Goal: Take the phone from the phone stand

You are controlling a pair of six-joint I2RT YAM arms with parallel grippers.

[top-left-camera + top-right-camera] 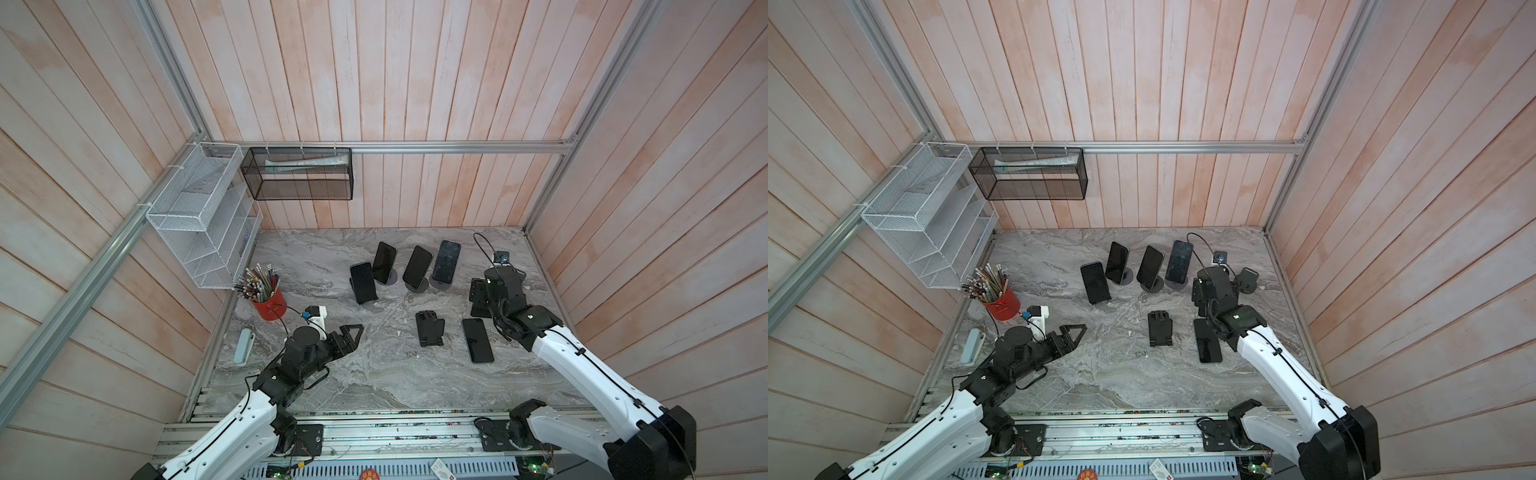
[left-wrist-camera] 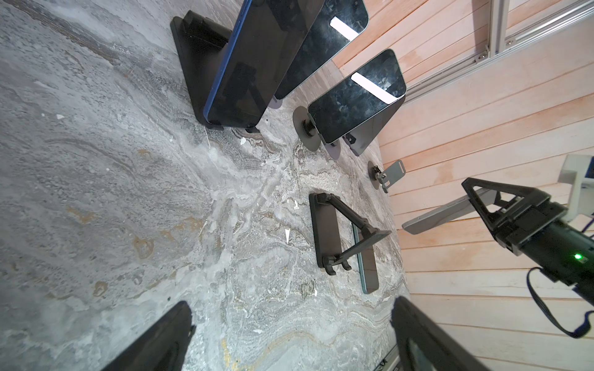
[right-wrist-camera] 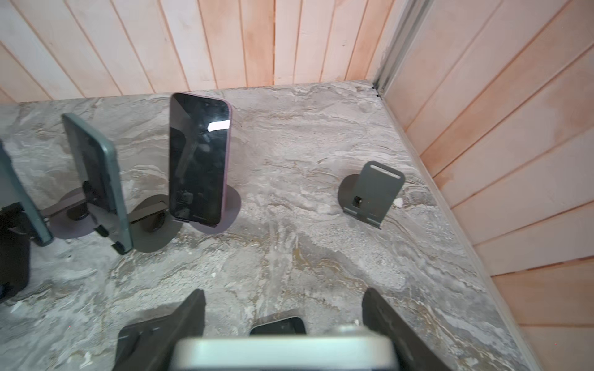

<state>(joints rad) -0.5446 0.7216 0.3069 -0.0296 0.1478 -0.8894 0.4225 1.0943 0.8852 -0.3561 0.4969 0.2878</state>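
Top views, left to right.

- Item: pale case [image 1: 243, 347], lying flat at the edge of the table [image 1: 374, 374].
- Item: red cup [image 1: 270, 307], upright, packed with pencils.
- Item: left gripper [image 1: 351, 332], jaws spread wide on nothing. It is parked low over the table, apparently to keep clear of the work.
- Item: four propped phones [image 1: 417, 264], dark-screened. Each tilts back on its own stand so the screen faces forward.
- Item: folding stand [image 1: 430, 328], empty, support unfolded.
- Item: flat phone [image 1: 478, 340], face up on the table just beside the folding stand.
- Item: right gripper [image 3: 283, 308], clamped on the phone [image 2: 440, 215]. The left wrist view shows the phone in the air, clear of the table.
- Item: phone stand [image 3: 369, 192], grey, round-footed, empty, near the table's right edge. This is judged to be the held phone's stand, so the removal looks done and the set-down is not yet done.
- Markings: none legible on any phone or stand. A red sticker [image 1: 370, 476] at the near edge is too small to read.
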